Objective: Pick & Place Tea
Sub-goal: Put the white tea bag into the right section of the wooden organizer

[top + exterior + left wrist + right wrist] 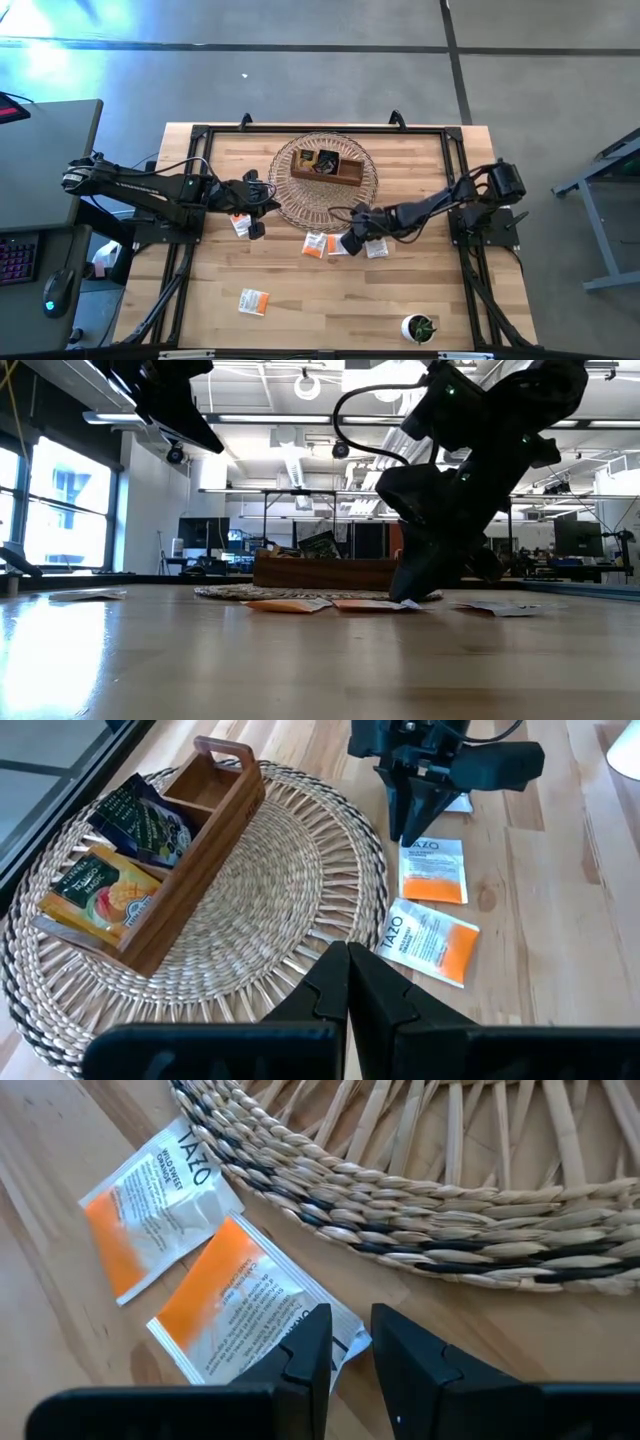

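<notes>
Two white-and-orange tea sachets (160, 1200) (235, 1315) lie flat on the wood beside the woven mat, and a third (376, 249) lies just right of them. My right gripper (352, 1318) points down at the table (410, 595). It is narrowly open, with the corner of the nearer sachet (345, 1338) between its fingers. My left gripper (347, 952) is shut and empty, raised over the mat's left edge (268, 203), with another sachet (240, 223) lying beside it. The wooden tray (195, 850) on the mat holds a black sachet (140, 815) and a yellow-red one (95, 890). My right gripper comes from above, slanting in from the table's right, and straddles the corner of the sachet (345, 1338) that lies flat on the wood. One finger (310, 1345) covers the sachet's edge. Whether the fingers touch the paper, I cannot tell.
The round woven mat (300, 200) sits at the table's far middle. One more sachet (253, 301) lies toward the near left. A small green plant in a white pot (420, 327) stands at the near right. Black frame rails (470, 180) run along the table's sides.
</notes>
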`<state>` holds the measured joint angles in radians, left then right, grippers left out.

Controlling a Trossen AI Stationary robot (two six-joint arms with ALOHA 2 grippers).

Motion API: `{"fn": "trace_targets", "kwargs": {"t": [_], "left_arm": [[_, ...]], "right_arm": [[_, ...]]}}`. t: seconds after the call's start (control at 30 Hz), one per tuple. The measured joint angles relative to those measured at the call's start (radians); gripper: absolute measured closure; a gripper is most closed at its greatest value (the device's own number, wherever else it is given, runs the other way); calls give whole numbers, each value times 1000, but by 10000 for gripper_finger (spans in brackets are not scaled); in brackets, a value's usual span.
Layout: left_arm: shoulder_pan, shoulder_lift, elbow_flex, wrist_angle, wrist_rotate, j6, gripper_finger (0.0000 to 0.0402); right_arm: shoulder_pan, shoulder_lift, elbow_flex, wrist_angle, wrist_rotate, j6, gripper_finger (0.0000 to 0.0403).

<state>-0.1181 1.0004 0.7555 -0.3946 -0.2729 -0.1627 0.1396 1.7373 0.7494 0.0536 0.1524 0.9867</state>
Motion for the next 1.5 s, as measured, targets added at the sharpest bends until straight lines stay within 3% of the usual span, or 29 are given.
{"fn": "trace_targets", "kwargs": {"t": [0.33,0.57,0.8,1.33,1.5], "left_arm": [[0,0,0,-1,-2,0,401],[0,0,0,-1,-2,0,401],[0,0,0,-1,-2,0,401],[0,0,1,-1,1,-2,401],[0,16,2,2,94,-66,401]], "right_arm": [[42,8,1,-7,44,49,338],[46,9,0,-13,60,31,398],[47,6,0,84,43,-55,399],[42,-15,88,87,80,-278,402],[42,-15,87,87,92,-289,402]]}}
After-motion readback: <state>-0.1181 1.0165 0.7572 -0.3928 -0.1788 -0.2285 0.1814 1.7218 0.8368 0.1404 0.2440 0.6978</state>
